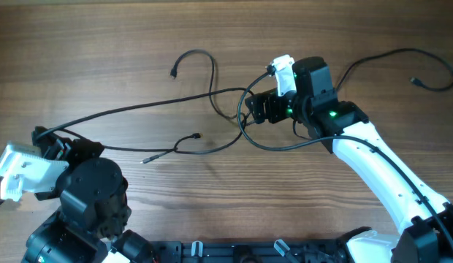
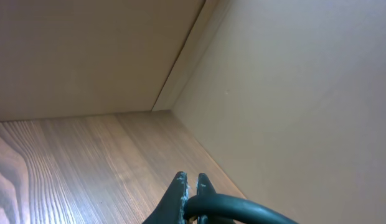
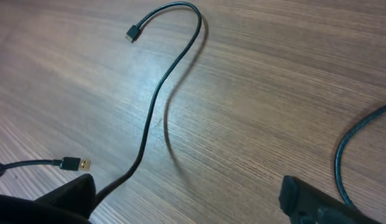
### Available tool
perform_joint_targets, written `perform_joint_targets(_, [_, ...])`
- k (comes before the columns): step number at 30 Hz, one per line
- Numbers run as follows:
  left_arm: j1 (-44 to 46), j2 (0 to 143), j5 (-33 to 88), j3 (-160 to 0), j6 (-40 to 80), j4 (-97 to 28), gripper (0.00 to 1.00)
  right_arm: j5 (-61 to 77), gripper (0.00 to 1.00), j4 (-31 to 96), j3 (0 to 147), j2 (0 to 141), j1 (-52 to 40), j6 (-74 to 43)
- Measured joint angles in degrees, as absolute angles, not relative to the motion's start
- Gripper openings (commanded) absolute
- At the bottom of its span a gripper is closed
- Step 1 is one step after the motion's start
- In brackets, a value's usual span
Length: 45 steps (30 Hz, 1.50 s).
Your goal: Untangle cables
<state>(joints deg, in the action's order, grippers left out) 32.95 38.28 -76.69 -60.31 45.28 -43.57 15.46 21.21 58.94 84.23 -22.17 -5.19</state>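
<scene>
Our left jaws pinch a cable; right jaws gape empty near the crossing. We'd close on one strand, then pull apart slowly.

L arm is sitting folded up at my near-left, wrist pointing away and to the left. L gripper is pinching a cable. Its fingers are nearly touching in the wrist cam. R arm is stretching diagonally from near-right toward centre, forearm extended, wrist angling down. R gripper is facing left, jaws standing wide apart. Its fingers are showing only at the two lower corners of the R wrist cam.
</scene>
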Motion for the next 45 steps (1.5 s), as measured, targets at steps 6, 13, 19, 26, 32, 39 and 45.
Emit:
perform_joint_targets(6, [28.4,38.3,-76.4,-60.3,45.3,-42.1,0.04,14.4,1.00,20.8,58.9,84.2,-22.2,-5.4])
perform_joint_targets(13, [23.1,41.2,-75.8,-60.3,45.3,-41.6,0.04,31.4,1.00,20.6,58.9,84.3,-22.0,-1.0])
perform_joint_targets(19, [19.9,49.9,-68.5,-60.3,45.3,-41.5,0.04,51.3,1.00,20.4,58.9,84.3,-21.9,6.0])
perform_joint_targets(26, [19.3,59.1,-59.2,-60.3,45.3,-42.3,0.04,55.1,1.00,7.5,58.7,84.3,-21.9,1.0])
perform_joint_targets(32, [16.9,59.8,-57.6,-60.3,45.3,-42.7,0.04,32.4,1.00,6.7,58.7,84.3,-21.9,-13.8])
perform_joint_targets(39, [9.5,59.6,-56.8,-60.3,45.3,-39.4,0.04,12.2,1.00,18.0,58.6,84.3,-21.9,-18.2])
perform_joint_targets(45, [8.2,59.6,-50.4,-60.3,45.3,-31.9,0.04,20.9,1.00,19.1,58.6,84.3,-21.8,-12.6])
